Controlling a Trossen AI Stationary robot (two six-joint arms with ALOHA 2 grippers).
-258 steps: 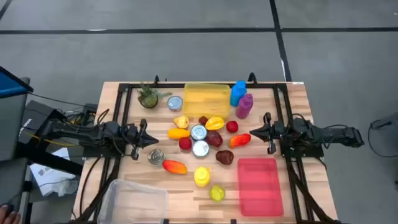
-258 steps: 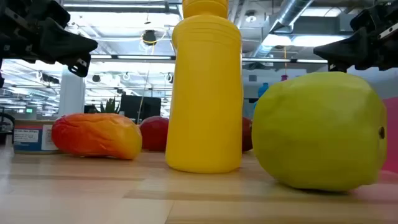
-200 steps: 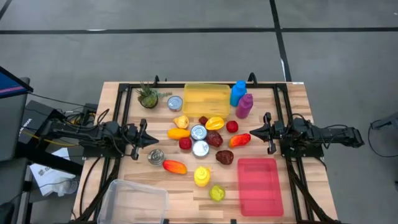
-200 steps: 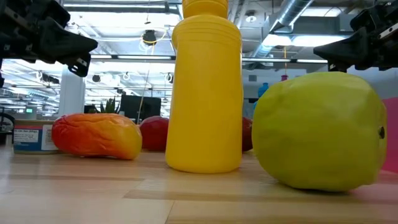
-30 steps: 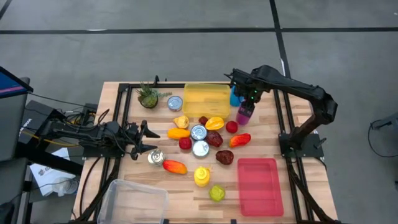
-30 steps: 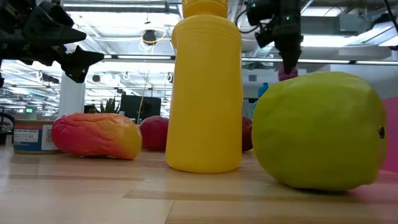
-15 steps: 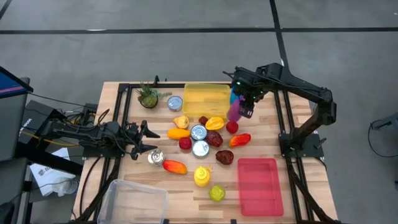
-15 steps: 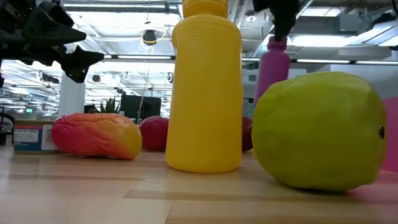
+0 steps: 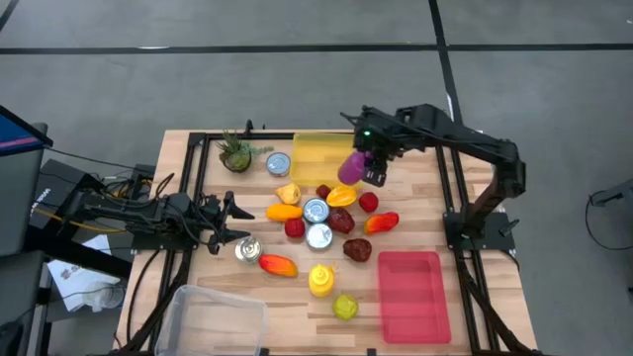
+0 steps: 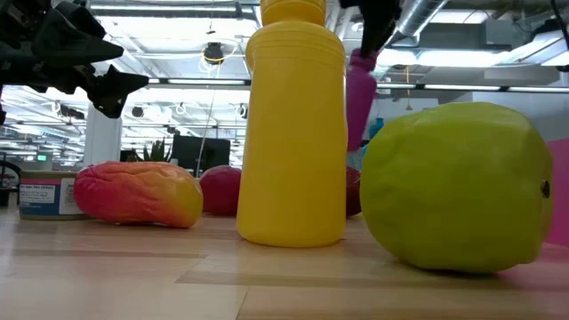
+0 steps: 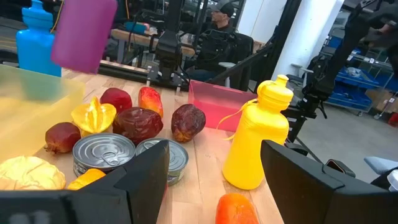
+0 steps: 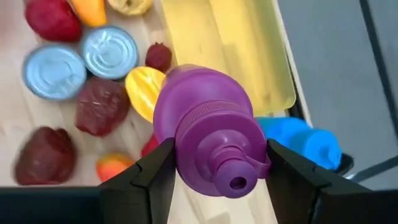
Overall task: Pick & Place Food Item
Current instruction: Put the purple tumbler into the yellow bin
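From above, your purple bottle (image 9: 352, 168) hangs over the edge of the yellow tray (image 9: 318, 153). Only the right wrist view shows you the fingers (image 12: 152, 180) pressed to both sides below its neck, so the right gripper (image 9: 374, 158) holds it clear of the table (image 9: 415, 218). Your left gripper (image 9: 229, 220) waits, jaws parted and empty, by a can (image 9: 248, 249).

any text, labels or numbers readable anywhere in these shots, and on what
No text can be read in any view.
Can at the low view's left edge: a paper label with print, too blurred to read.
Purple bottle in the right pincer: no print visible.
Yellow bottle: plain, no label.
Can tops: bare metal, no marks.
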